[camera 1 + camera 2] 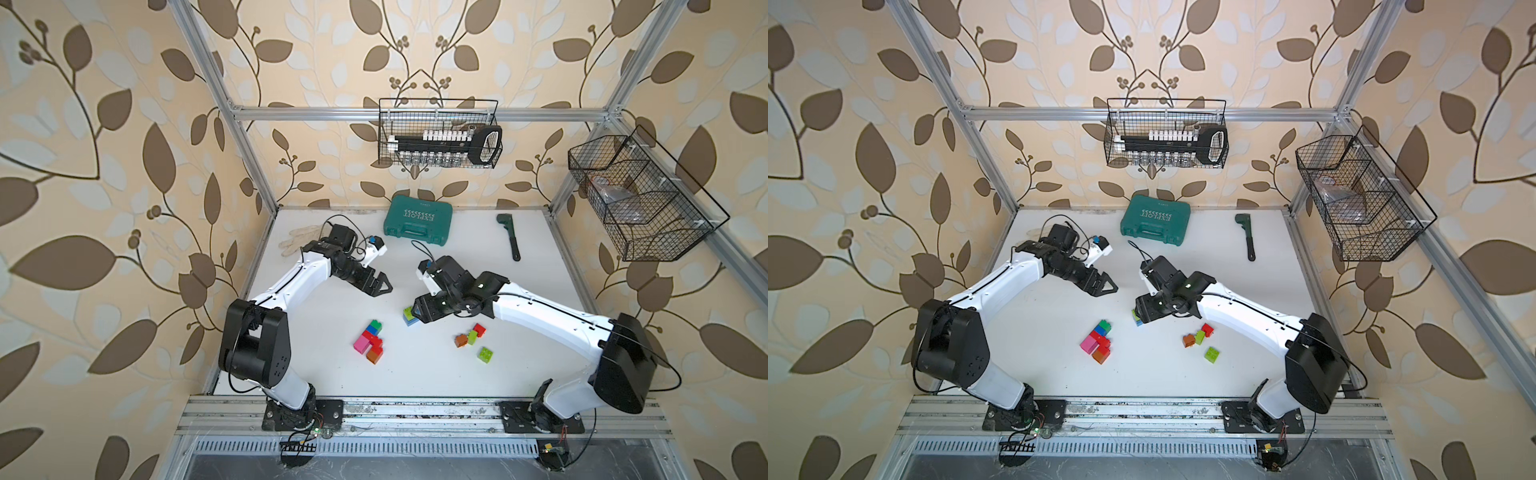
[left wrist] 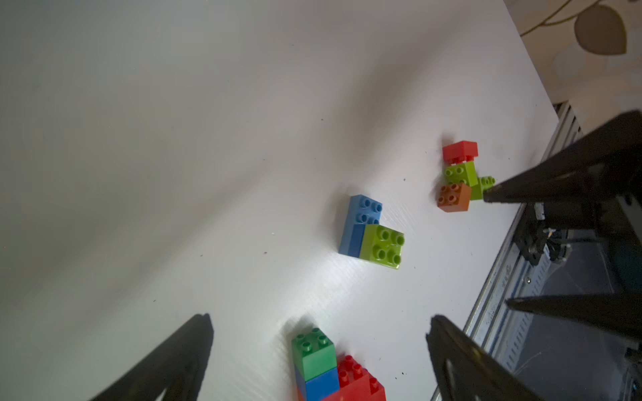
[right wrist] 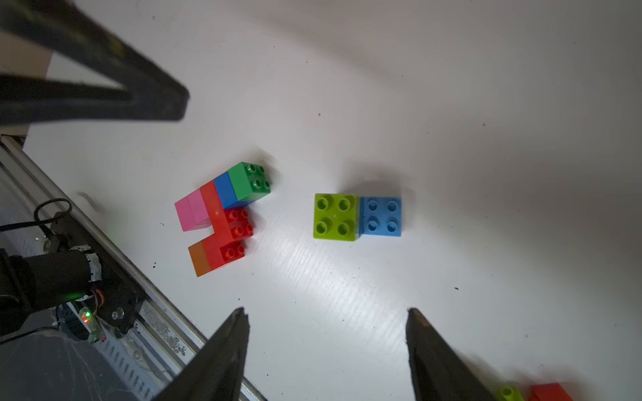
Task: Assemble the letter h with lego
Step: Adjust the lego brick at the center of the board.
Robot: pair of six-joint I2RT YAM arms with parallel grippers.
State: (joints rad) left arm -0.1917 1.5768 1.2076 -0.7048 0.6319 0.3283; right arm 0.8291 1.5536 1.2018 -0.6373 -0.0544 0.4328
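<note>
Lego, multicoloured, studded, partly joined together

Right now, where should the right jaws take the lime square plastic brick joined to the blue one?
Probably the lime square brick by its two opposite walls clear of the blue brick, from straight above: it lies studs up, and the right gripper has open jaws.

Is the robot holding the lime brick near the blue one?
No, the lime brick sits with the blue brick on the table, clear of the right gripper's open jaws.
</note>
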